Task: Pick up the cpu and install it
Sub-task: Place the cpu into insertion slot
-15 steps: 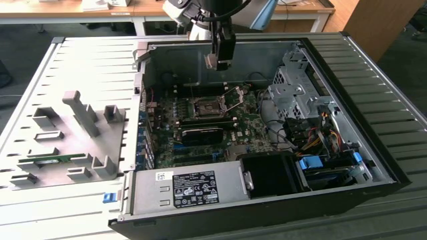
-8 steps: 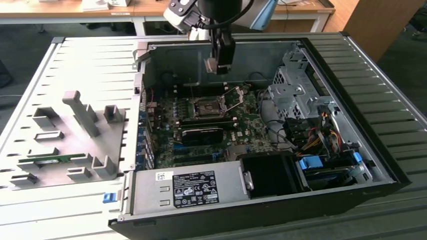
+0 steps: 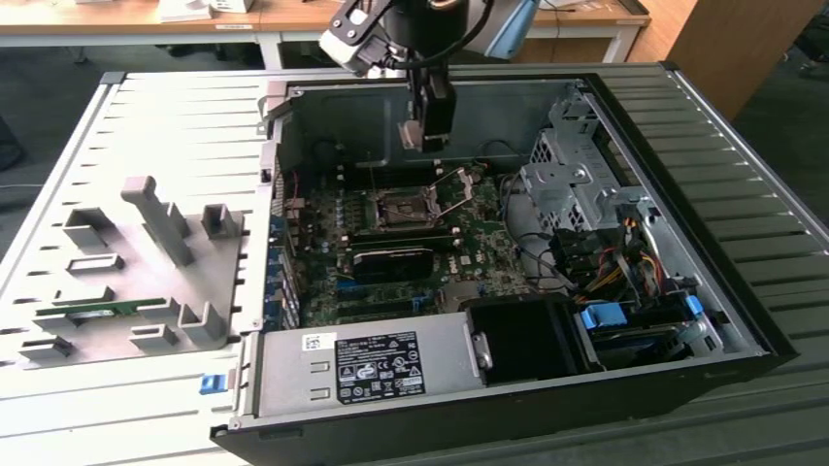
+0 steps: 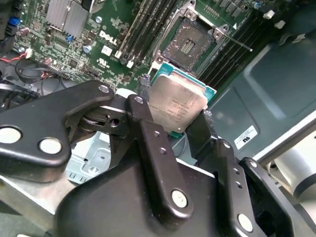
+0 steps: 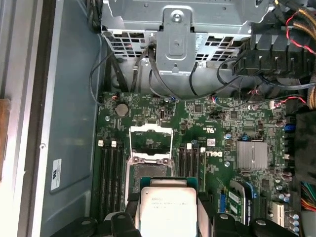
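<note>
1. Half done: cpu (image 4: 177, 101) lifted, clamped edge to edge in the gripper (image 4: 170, 112).
2. Held in upper middle of exterior view, above the socket (image 3: 399, 206).
3. Not yet seated; socket open, empty.

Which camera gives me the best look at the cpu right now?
The second wrist view: the cpu shows most of its metal top, held in the gripper. The first wrist view crops it at the frame edge; in the exterior view it is too small to judge.
</note>
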Motion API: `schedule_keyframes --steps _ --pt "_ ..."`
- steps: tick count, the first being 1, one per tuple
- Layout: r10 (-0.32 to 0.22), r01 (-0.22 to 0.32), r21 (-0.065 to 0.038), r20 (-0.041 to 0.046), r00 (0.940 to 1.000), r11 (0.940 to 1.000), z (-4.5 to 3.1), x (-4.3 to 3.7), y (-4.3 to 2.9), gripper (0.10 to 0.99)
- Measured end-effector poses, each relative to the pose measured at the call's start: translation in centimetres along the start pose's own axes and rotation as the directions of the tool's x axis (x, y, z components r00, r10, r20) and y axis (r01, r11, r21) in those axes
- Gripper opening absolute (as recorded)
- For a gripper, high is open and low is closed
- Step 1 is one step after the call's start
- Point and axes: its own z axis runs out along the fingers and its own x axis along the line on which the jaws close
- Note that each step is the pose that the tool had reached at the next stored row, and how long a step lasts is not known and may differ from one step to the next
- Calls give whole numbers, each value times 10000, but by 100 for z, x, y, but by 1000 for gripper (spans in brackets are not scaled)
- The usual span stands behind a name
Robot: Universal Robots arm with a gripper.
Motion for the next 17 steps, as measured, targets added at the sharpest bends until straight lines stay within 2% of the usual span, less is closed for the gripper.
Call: schedule_keyframes --steps 8,17 --pt "-260 260 5 -23 9997 9997 146 14 -21 541" --pt "-264 264 5 13 9997 9997 307 50 -34 541"
